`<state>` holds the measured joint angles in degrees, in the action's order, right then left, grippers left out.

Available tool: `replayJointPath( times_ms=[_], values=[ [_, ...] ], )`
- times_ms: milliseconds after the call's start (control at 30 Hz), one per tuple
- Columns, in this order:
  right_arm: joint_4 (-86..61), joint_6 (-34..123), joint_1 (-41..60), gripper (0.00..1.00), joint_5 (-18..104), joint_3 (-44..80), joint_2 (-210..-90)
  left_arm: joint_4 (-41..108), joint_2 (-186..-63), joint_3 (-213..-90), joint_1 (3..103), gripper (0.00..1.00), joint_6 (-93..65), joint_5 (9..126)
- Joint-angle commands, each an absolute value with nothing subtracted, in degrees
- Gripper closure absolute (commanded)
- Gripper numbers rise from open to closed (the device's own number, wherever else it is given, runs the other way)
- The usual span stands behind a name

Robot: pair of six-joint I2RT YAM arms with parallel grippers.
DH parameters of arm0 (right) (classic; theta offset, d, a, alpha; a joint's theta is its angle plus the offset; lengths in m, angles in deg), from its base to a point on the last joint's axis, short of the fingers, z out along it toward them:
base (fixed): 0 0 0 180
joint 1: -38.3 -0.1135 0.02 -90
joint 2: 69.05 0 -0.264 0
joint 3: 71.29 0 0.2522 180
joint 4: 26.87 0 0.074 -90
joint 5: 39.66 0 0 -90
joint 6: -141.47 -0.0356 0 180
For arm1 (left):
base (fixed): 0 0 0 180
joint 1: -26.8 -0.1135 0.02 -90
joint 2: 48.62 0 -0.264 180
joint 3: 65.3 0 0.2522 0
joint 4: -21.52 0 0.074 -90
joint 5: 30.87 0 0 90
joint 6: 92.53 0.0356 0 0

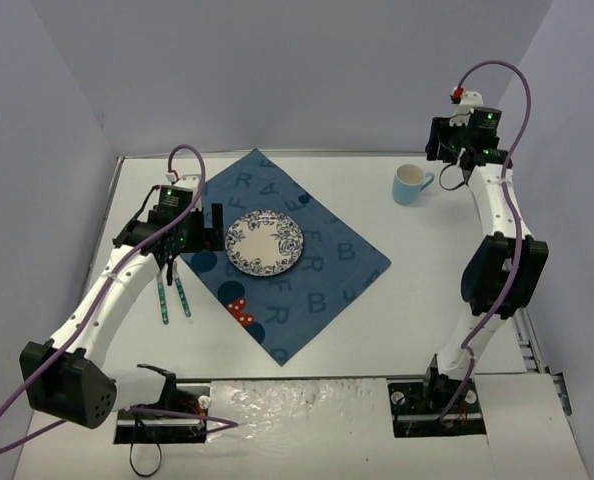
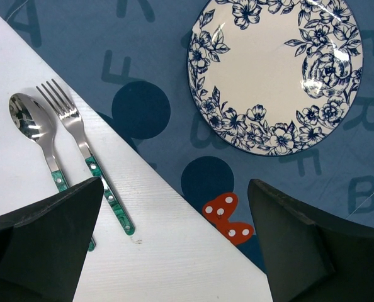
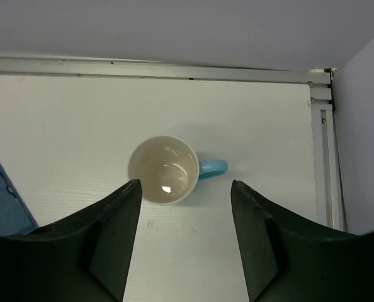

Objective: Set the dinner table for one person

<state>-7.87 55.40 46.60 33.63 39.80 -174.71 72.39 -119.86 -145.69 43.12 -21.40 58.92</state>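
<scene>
On the white table we count one spoon and one fork side by side, the left gripper spread just beside them; one blue cloth — letters A, F, R, B, E — bearing one flowered plate. Rightmost, one mug beneath the spread right gripper.

Your top camera sits high behind the near edge, looking down on the whole dinner table. Left wrist looks straight down, close, on plate and fork, top view's 9 o'clock. Right wrist looks down, close above mug, top view's 2 o'clock.
</scene>
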Motion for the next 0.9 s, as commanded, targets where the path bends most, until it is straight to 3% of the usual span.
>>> replayJointPath(
  times_ms=[0,300,667,867],
  values=[
    [-6.3,65.7,45.8,0.46,31.7,47.1,-181.1,71.1,-118.5,-147.2,42.6,0.03,-19.7,59.0],
    [-5.9,72.9,45.4,0.51,28.2,55.2,-192.4,72.0,-118.7,-146.3,42.6,0.03,-18.7,58.8],
    [-5.3,77.7,44.4,0.53,28.7,58.5,-198.4,71.1,-117.5,-143.7,42.6,0.03,-19.7,58.5],
    [-3.6,78.3,44.4,0.60,27.6,59.2,-200.6,71.5,-117.1,-143.2,42.6,0.03,-18.9,58.2]
  ],
)
